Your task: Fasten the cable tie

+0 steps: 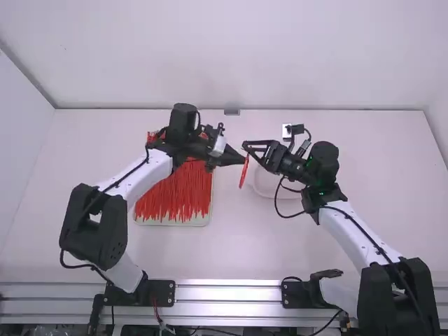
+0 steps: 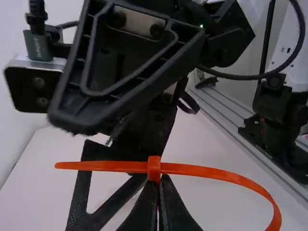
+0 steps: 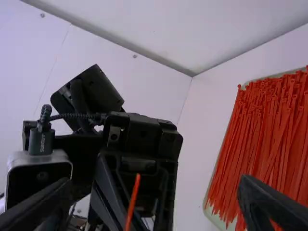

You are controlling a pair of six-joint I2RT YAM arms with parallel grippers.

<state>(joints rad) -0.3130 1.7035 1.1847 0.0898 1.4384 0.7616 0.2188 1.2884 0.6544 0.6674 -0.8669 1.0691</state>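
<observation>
Left gripper (image 2: 155,182) has its two fingers pressed together on the small square head of an orange cable tie (image 2: 207,171), holding it in the air just past the right-hand edge of the tray (image 1: 175,222) that carries the heap of spare ties (image 1: 176,194). From the head one short stretch of strap sticks out straight to one side, while the longer stretch bows away in a wide curve on the other. That suggests the tail is already through the head and the loop is loose, though where the curve ends cannot be seen. The right gripper (image 1: 250,152) hangs a little farther from the tray, facing the left one nose to nose, with its fingers spread wide and the tie's tail between them. By this reading the step in hand is the hand-over for tightening: the tie is presented and the free arm is lined up but not yet on it. The next move calls for the right gripper to close on the straight, projecting tail close to the head. It should then draw that tail away from the tray while the left one keeps the head fixed. The strap is thin and springy, so the approach needs to be square to it.
</observation>
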